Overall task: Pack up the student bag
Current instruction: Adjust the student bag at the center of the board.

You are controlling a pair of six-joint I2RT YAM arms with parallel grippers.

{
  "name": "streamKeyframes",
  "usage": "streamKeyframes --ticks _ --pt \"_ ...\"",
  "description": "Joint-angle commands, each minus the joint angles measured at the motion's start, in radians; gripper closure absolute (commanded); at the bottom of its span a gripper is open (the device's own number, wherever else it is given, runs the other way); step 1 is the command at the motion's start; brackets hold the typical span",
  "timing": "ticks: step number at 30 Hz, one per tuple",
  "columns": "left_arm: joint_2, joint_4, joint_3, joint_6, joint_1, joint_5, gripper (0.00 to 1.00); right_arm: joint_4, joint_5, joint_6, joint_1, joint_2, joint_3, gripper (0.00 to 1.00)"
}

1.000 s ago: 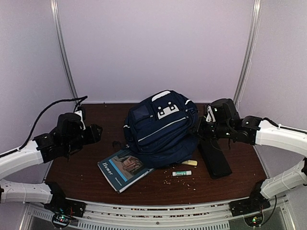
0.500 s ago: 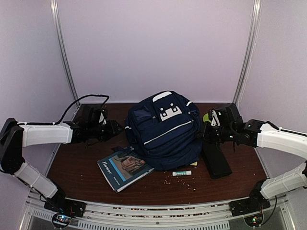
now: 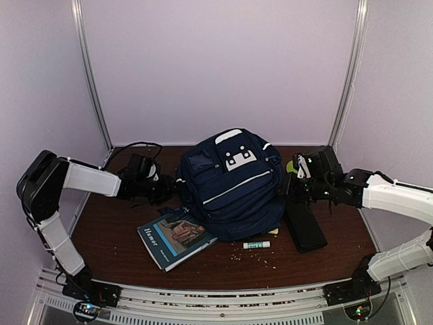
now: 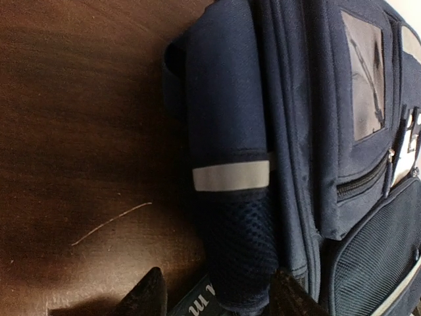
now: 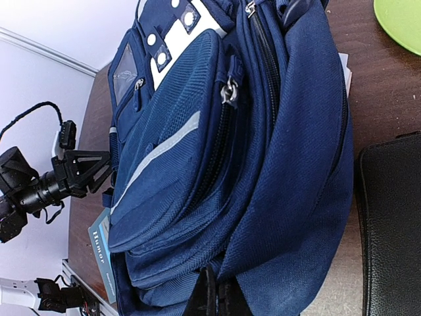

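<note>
Advancing left claw, maybe touching student bag

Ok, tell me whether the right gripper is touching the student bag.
Touching. The right wrist view shows the right gripper shut on a fold of the student bag.

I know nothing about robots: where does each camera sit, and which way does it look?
Top external: high behind the robot, looking down on the table; left arm and right arm show, the navy backpack between them.
Left wrist: on the left arm, facing the backpack's side pocket; the open left gripper shows at the bottom.
Right wrist: on the right arm, looking along the backpack's front; the right gripper, shut on its fabric, shows at the bottom.
Shared: top and right wrist both show the book and black case.
</note>
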Motion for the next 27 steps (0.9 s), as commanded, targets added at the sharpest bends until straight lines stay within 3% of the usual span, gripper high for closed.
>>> streamKeyframes --ticks 1,6,11,16,22,27 --pt "0.060 0.108 0.058 -0.004 0.006 0.071 0.11 0.047 0.016 -0.029 -0.010 -0.008 0.028 1.00" --pt "0.118 0.183 0.081 -0.014 0.010 0.105 0.25 0.040 0.002 -0.046 -0.010 -0.006 0.036 1.00" --pt "0.141 0.285 0.085 -0.031 0.015 0.139 0.65 0.035 -0.016 -0.059 -0.010 -0.005 0.053 1.00" --pt "0.069 0.317 0.058 -0.008 0.018 0.113 1.00 0.007 -0.024 -0.086 -0.009 -0.007 0.109 1.00" --pt "-0.136 0.295 -0.012 0.062 0.024 0.014 1.00 -0.061 -0.010 -0.150 0.007 0.018 0.265 1.00" --pt "-0.380 0.164 -0.030 0.161 0.030 -0.111 1.00 -0.114 -0.015 -0.205 0.021 0.098 0.449 1.00"
